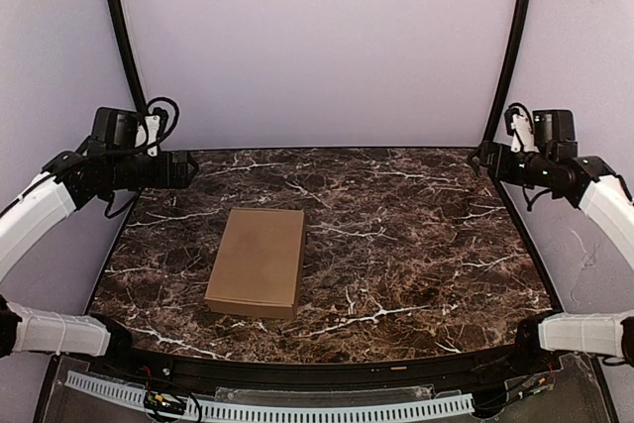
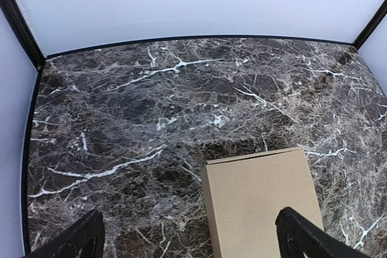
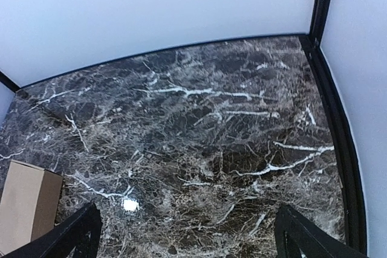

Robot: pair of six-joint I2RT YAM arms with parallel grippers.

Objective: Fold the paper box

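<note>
Both arms hang high and wide: the left fingers (image 2: 75, 241) out at 9 o'clock, the right fingers (image 3: 72, 234) out at 3 o'clock, each pair spread wide and carrying nothing. The paper box (image 1: 256, 262) lies flat on the table (image 1: 426, 245), about 8 o'clock of its centre and well apart from either arm. It reads as a closed shallow box, lid down, long side running 12 to 6. So what can bite now? I'd say the lid: whether its flap is tucked fully home cannot be told from here, and springy cardboard could lift it open. Second danger, any press from above: the box looks light and the marble slick, so an off-centre push would likely skid or spin it rather than seat the flap.
</note>
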